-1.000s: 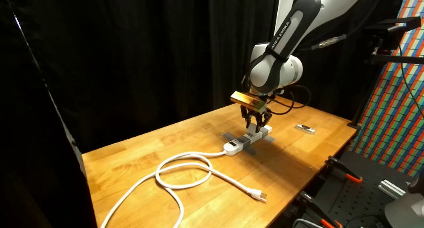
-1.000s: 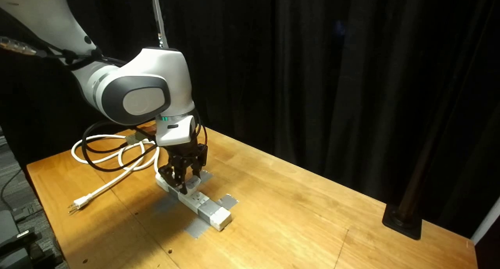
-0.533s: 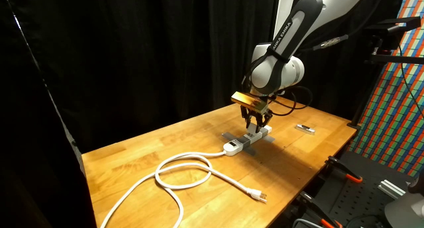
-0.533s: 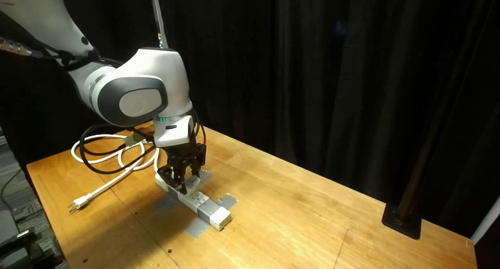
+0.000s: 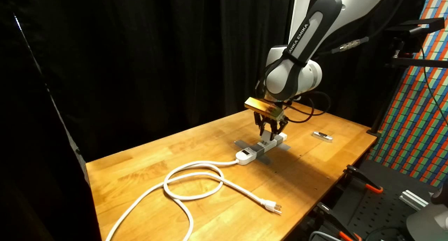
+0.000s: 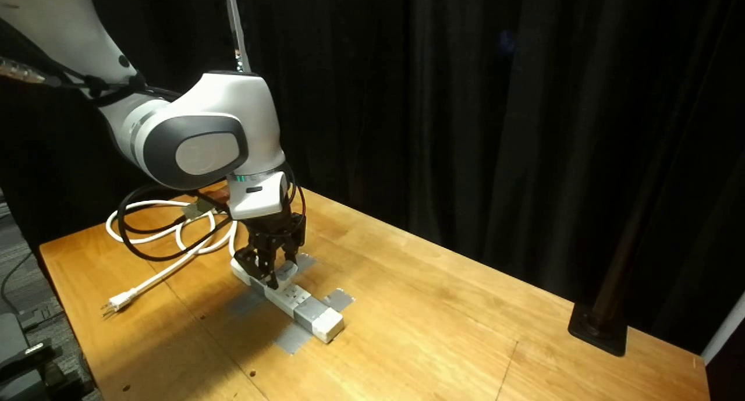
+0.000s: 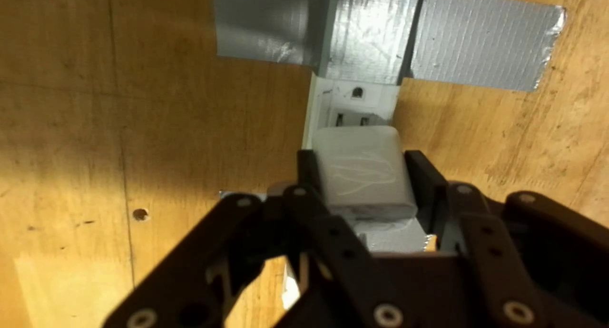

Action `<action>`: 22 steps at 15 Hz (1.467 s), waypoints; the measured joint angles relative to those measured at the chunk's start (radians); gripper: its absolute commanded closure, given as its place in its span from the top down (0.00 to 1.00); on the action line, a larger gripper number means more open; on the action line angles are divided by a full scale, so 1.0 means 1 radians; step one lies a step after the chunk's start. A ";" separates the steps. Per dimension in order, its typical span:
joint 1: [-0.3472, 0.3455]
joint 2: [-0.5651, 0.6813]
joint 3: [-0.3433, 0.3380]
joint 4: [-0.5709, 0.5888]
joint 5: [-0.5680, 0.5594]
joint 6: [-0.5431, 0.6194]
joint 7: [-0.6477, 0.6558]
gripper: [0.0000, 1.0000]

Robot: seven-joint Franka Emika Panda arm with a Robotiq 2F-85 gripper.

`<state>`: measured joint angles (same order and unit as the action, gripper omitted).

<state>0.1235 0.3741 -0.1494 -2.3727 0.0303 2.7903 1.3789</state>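
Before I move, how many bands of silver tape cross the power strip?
2. One band crosses the power strip near its cord end; the other band lies toward the opposite end. The white block in the end effector partly hides the stretch between; no third band shows.

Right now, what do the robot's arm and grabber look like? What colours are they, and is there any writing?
The arm is white and rounded, with dark grey panels and pale lettering reading "ANKA EMIKA". Tiny green lights shine low on it, and black cables loop nearby. The gripper is black, with jointed fingers and silvery screws; a bar above them looks gold.
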 measured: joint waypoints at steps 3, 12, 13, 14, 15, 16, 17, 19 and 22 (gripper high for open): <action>0.052 0.000 -0.042 -0.007 -0.065 0.011 0.044 0.23; 0.231 0.008 -0.187 -0.022 -0.324 0.032 0.306 0.23; 0.231 0.008 -0.188 -0.022 -0.333 0.032 0.315 0.23; 0.231 0.008 -0.187 -0.022 -0.337 0.032 0.318 0.23; 0.231 0.008 -0.187 -0.022 -0.338 0.032 0.319 0.23; 0.231 0.008 -0.187 -0.022 -0.338 0.032 0.319 0.23; 0.231 0.008 -0.187 -0.022 -0.338 0.031 0.319 0.23; 0.230 0.008 -0.185 -0.021 -0.338 0.031 0.319 0.23; 0.227 0.007 -0.183 -0.021 -0.338 0.029 0.320 0.23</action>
<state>0.3510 0.3815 -0.3328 -2.3936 -0.3075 2.8196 1.6986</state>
